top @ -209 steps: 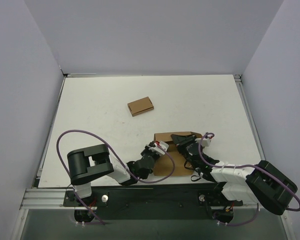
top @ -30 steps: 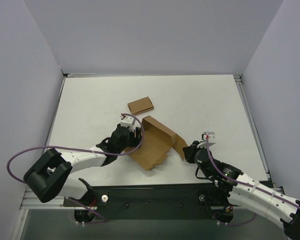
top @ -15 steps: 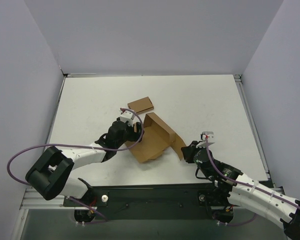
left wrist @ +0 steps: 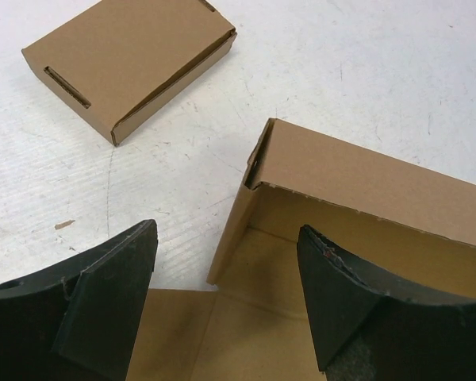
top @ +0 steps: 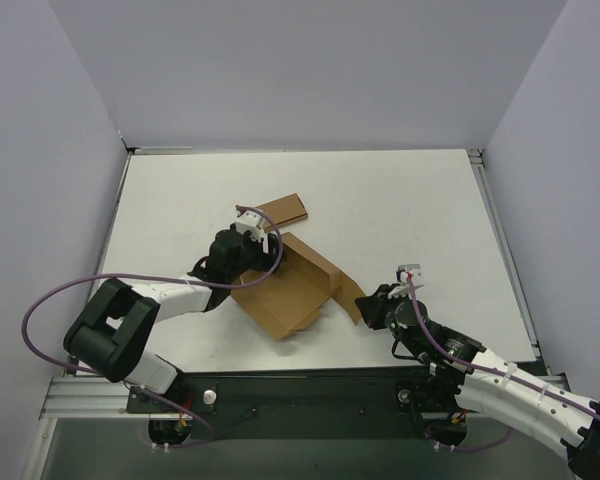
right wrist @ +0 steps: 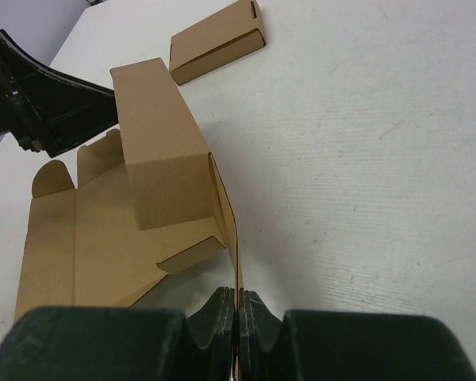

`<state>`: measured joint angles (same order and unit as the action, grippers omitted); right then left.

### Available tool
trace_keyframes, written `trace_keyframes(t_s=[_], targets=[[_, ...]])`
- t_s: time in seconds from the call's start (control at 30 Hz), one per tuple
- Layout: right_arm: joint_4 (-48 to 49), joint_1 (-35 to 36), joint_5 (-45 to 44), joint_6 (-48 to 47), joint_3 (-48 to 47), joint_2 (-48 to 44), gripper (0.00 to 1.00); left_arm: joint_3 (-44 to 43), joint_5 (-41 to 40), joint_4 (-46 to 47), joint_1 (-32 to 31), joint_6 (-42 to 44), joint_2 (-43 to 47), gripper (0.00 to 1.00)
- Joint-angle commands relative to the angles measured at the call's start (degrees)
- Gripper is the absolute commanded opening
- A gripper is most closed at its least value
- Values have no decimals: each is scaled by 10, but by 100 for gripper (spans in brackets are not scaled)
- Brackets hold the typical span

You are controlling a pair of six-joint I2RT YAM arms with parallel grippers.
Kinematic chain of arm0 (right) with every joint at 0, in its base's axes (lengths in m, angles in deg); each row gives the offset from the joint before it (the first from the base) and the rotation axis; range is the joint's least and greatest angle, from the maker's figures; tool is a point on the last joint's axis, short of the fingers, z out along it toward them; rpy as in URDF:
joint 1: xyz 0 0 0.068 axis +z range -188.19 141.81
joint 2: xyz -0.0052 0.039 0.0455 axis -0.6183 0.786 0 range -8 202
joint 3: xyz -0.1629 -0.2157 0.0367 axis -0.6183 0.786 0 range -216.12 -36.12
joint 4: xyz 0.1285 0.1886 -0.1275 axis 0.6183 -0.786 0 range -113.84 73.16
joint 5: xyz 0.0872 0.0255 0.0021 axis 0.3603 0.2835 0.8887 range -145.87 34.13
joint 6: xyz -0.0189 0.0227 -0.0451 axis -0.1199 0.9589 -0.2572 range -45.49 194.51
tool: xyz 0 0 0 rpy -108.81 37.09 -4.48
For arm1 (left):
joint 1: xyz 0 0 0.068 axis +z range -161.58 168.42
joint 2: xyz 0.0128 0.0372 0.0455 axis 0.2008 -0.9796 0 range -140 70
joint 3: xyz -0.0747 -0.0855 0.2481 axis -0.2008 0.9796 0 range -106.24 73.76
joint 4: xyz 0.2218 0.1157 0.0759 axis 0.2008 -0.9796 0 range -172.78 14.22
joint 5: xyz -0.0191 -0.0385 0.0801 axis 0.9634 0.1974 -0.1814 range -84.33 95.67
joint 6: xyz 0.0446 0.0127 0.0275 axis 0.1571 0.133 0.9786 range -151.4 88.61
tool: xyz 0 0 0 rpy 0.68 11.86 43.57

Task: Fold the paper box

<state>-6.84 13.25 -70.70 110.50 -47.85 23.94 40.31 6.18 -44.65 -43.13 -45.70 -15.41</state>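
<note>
While its jaws stand apart, the left tool (left wrist: 226, 238) hovers over a raised corner of the paper box (top: 285, 295) at mid-frame on the counter (top: 410, 210); the right tool (right wrist: 238, 300) clamps that box's lower-right flap edge. Just above lies a smaller box (left wrist: 131, 59).

I see a plain brown creased cardboard paper box (top: 285, 295) mid-frame, a smaller flat brown cardboard box (left wrist: 131, 59) above it, my black left gripper (left wrist: 226, 234), a scuffed white table (top: 410, 210), purple cables (top: 27, 318).

no readable text, labels, brands or numbers anywhere
</note>
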Motion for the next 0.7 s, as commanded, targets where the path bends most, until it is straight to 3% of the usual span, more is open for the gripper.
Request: trace_keyframes(t_s=[0.0,0.5,0.67], targets=[[36,2,13,-6,0,-6,0,5,47,71,10,11,-15,80],[34,2,19,-5,-2,-5,0,7,62,138,11,13,-78,62],[33,2,16,-5,-3,-5,0,6,63,151,10,16,-91,43]])
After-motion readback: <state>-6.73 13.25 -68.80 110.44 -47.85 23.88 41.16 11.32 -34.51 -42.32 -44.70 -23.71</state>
